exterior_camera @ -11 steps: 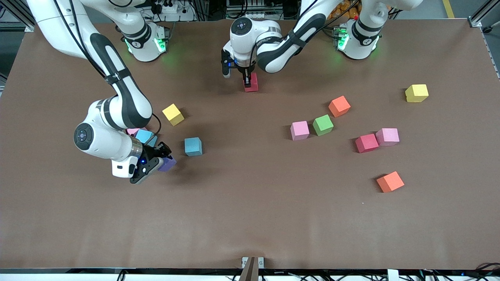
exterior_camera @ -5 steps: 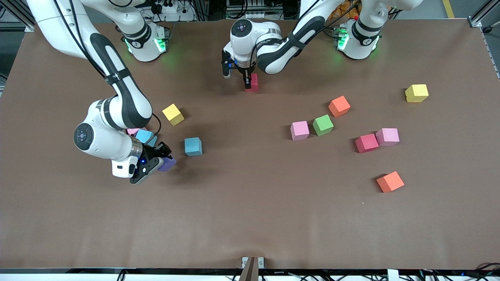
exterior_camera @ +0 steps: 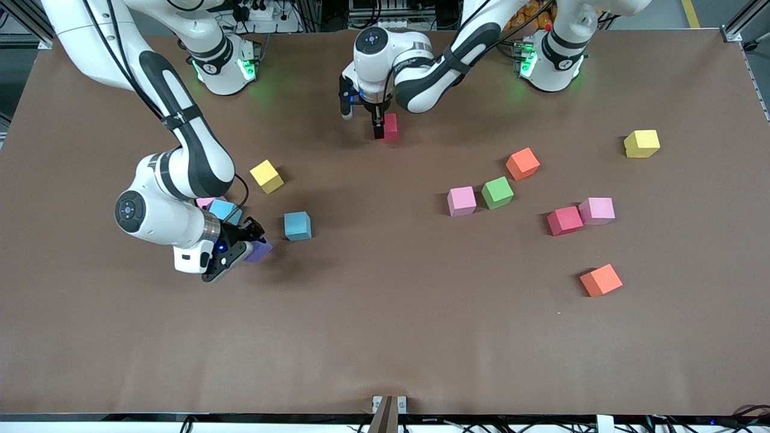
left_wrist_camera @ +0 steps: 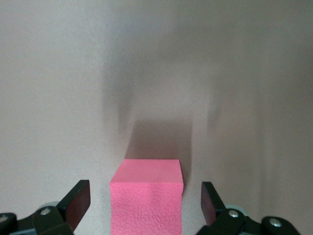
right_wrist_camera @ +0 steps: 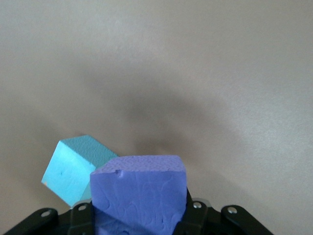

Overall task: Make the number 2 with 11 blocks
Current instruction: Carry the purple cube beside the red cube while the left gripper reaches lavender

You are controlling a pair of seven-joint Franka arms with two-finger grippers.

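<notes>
Left fingers wide around red block

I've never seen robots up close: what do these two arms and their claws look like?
Both arms are glossy white with dark grey joint sections and black cables strapped alongside. Green lights glow on their bases. The left claw and right claw are black with two fingers; small blue lights shine at the wrists.

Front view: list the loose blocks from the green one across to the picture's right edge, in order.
Green block → orange block beside it → red block → pink block touching it → yellow block. The orange block nearest the camera overlaps the pink one's span, so it is left out.
</notes>
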